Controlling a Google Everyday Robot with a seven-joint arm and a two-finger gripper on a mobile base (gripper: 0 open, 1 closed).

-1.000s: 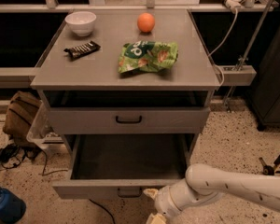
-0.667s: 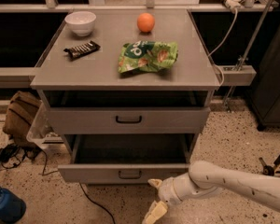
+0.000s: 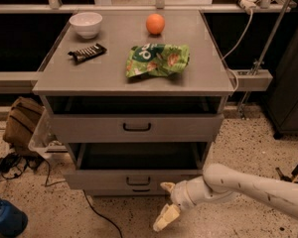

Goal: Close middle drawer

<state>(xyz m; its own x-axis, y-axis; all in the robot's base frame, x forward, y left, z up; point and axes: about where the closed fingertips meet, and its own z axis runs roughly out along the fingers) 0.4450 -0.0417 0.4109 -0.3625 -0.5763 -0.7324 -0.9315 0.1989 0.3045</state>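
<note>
The middle drawer (image 3: 104, 179) is a wide grey drawer with a small dark handle, second in the grey cabinet (image 3: 134, 81). It stands partly open, and a strip of its dark inside shows. My gripper (image 3: 166, 202) is low in front of the drawer's front, right of the handle. Its fingers are spread and hold nothing. The upper fingertip (image 3: 167, 186) is at or against the drawer front, and the lower finger (image 3: 165, 218) points down toward the floor. My white arm (image 3: 248, 185) comes in from the lower right.
The top drawer (image 3: 136, 127) is slightly open. A white bowl (image 3: 86, 24), an orange (image 3: 155, 24), a green snack bag (image 3: 157, 60) and a dark snack bar (image 3: 87, 52) lie on the cabinet top. A brown bag (image 3: 21, 120), cables (image 3: 10, 162) and a blue object (image 3: 5, 221) are on the floor at left.
The middle drawer has slid from far out to only partly open. My gripper has moved down and in toward the cabinet, following the drawer front.
</note>
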